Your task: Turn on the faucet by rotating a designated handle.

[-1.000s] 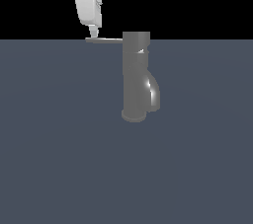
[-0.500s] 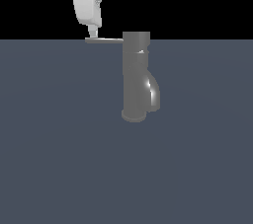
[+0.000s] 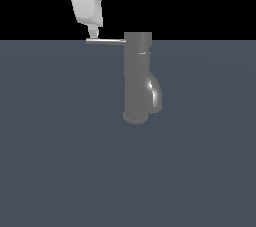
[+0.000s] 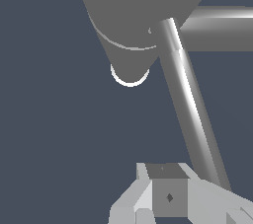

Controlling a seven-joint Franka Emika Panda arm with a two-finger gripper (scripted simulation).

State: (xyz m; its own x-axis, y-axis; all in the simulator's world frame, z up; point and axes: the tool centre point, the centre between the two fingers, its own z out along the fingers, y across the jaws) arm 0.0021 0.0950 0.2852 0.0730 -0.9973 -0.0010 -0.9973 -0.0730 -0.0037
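The faucet (image 3: pixel 138 78) stands upright on the dark surface (image 3: pixel 60 161), spout toward the exterior view's right. Its handle (image 3: pixel 106 41) runs horizontally from the top cap toward the exterior view's left. The gripper (image 3: pixel 93 34) hangs at the lever's free end, touching or just beside it; finger opening cannot be told. Since 1 second ago it has shifted slightly toward the exterior view's left.

We see the faucet (image 3: pixel 137 78) standing upright on the counter (image 3: pixel 60 161). Its handle (image 3: pixel 106 41) sticks out from the top toward the exterior view's left. Our tool (image 3: pixel 93 35) hangs right above the handle's far end.
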